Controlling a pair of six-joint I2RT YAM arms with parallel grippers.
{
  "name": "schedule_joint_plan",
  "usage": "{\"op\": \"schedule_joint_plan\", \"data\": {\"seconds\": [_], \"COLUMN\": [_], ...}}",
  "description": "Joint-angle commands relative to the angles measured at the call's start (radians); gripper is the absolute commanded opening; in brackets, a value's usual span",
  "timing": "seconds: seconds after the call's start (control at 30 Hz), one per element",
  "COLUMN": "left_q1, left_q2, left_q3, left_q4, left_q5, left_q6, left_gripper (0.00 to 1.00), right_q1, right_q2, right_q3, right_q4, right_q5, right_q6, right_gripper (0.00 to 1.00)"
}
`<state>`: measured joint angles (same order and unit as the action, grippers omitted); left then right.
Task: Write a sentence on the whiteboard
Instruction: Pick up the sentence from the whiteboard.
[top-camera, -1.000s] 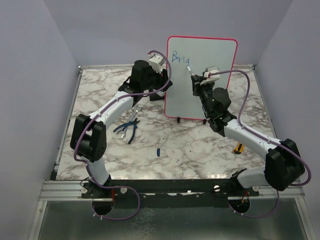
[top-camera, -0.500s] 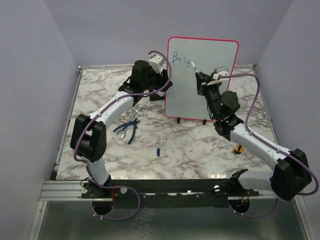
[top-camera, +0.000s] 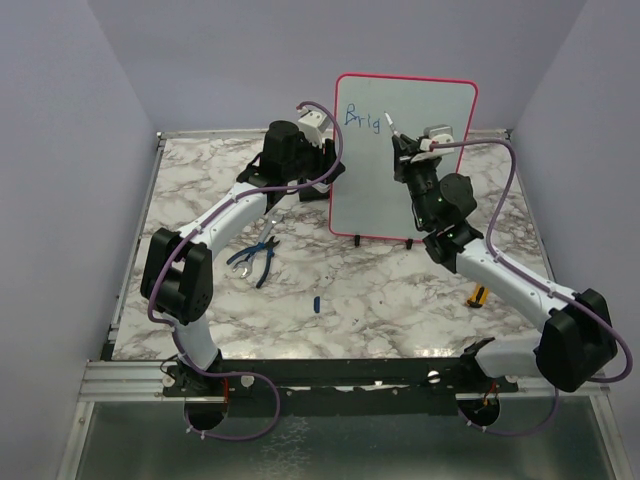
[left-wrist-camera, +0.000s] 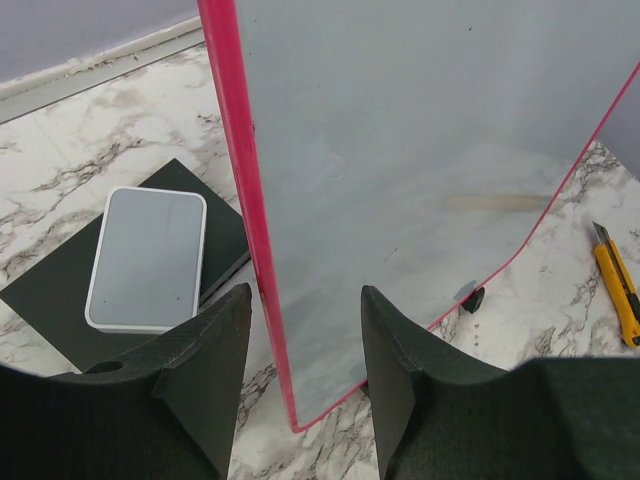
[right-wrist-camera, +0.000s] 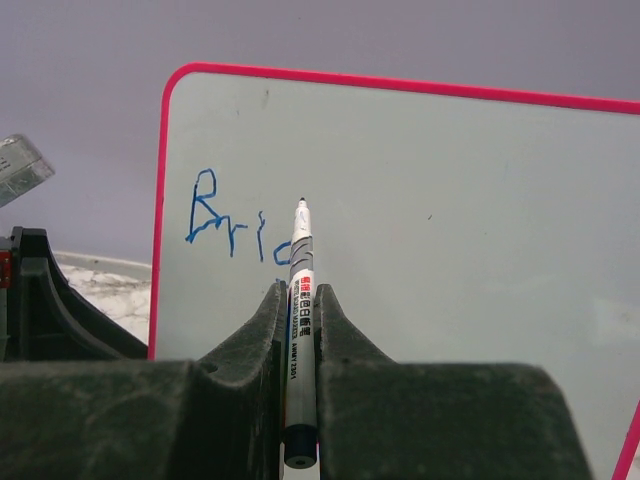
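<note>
The whiteboard (top-camera: 365, 185) stands upright at the back middle of the table, with a red-pink frame. The sentence (top-camera: 362, 118) reads "Brig" in blue at its top left; it also shows in the right wrist view (right-wrist-camera: 230, 225). My right gripper (top-camera: 405, 152) is shut on a white and grey marker (right-wrist-camera: 300, 285). The marker's tip points at the board just right of the "g"; I cannot tell whether it touches. My left gripper (left-wrist-camera: 305, 300) is open. Its fingers stand either side of the whiteboard's left edge (left-wrist-camera: 245, 180).
Blue-handled pliers (top-camera: 255, 260) and a small blue cap (top-camera: 316, 302) lie front left of the board. A yellow utility knife (top-camera: 478, 295) lies at the right. A flat grey rectangular thing with a white rim lies on a black pad behind the board's left edge.
My right gripper has lifted and moved a little right with the marker. The "g" now stands finished after "Bri". My left arm has not moved.
</note>
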<state>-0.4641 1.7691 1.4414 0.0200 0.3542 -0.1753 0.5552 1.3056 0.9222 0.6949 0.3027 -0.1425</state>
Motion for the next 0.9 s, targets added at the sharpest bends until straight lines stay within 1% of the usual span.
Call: {"op": "schedule_joint_plan", "data": {"seconds": [0.0, 0.57, 0.87], "left_q1": [-0.001, -0.001, -0.001], "left_q2": [-0.033, -0.037, -0.037], "left_q3": [0.003, 0.003, 0.004], "left_q4": [0.006, 0.005, 0.005], "left_q5": [0.011, 0.011, 0.012], "left_q6": [0.002, 0.004, 0.005], "left_gripper": [0.49, 0.49, 0.49], "right_q1": [-0.005, -0.019, -0.021], "right_q2": [0.025, 0.076, 0.063], "right_q3": [0.044, 0.063, 0.012], "right_q4": [0.023, 0.028, 0.019], "right_q5": [0.027, 0.048, 0.047], "right_q6": [-0.031, -0.036, 0.0], "right_gripper": [0.01, 0.01, 0.01]}}
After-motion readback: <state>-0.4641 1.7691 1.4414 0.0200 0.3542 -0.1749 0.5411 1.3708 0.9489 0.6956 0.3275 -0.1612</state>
